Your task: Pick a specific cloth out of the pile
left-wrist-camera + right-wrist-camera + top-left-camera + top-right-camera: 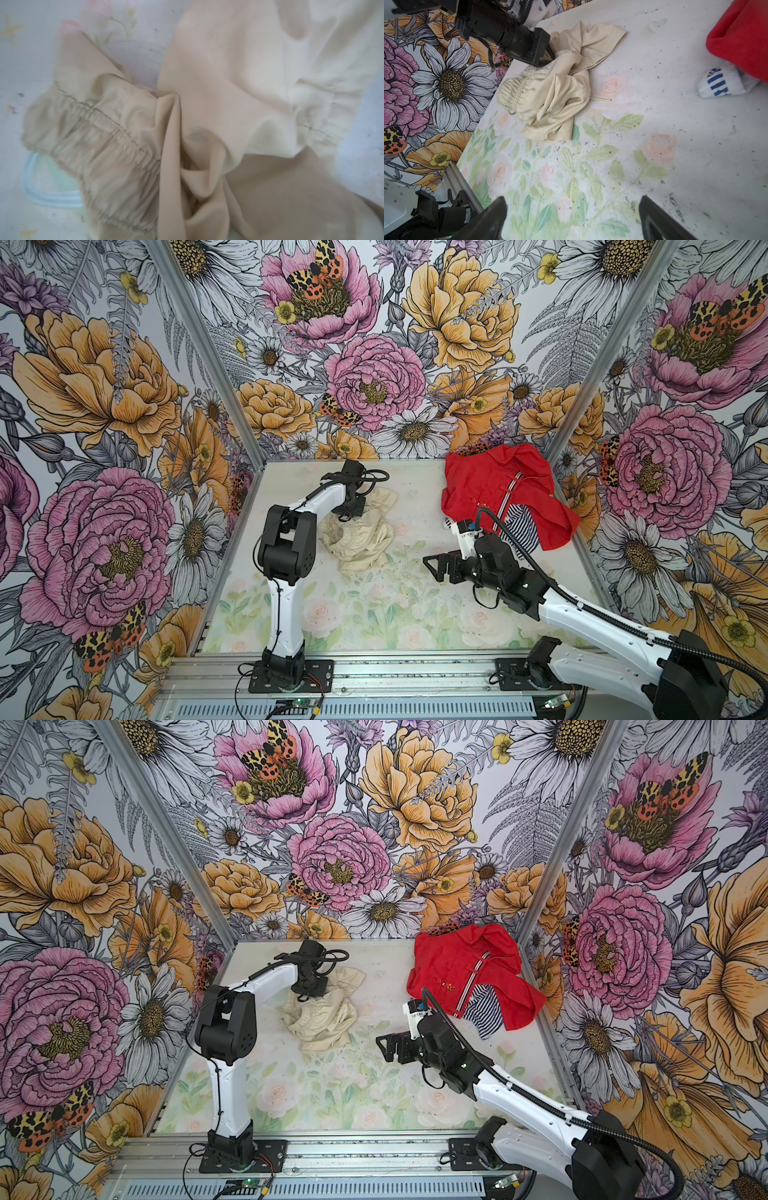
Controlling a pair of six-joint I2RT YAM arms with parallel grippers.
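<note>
The cloth (361, 539) (324, 1019), a crumpled cream garment with a gathered waistband, lies alone on the table left of centre. My left gripper (351, 512) (309, 992) points down into its far edge. The left wrist view shows the cloth (228, 83) with its folds drawn together at the jaws; the fingers themselves are hidden. The pile (494, 489) (461, 969), a red shirt over a navy-white striped garment (515, 526), sits at the back right. My right gripper (436, 568) (388, 1048) (572, 218) hovers open over bare table, between cloth and pile.
The floral table mat (374, 614) runs to the booth's patterned walls on three sides. A drawstring (601, 100) trails out from the cloth (554, 93). A striped corner (720, 83) pokes out under the red shirt (741, 37). The arm bases stand on the front rail (374, 672).
</note>
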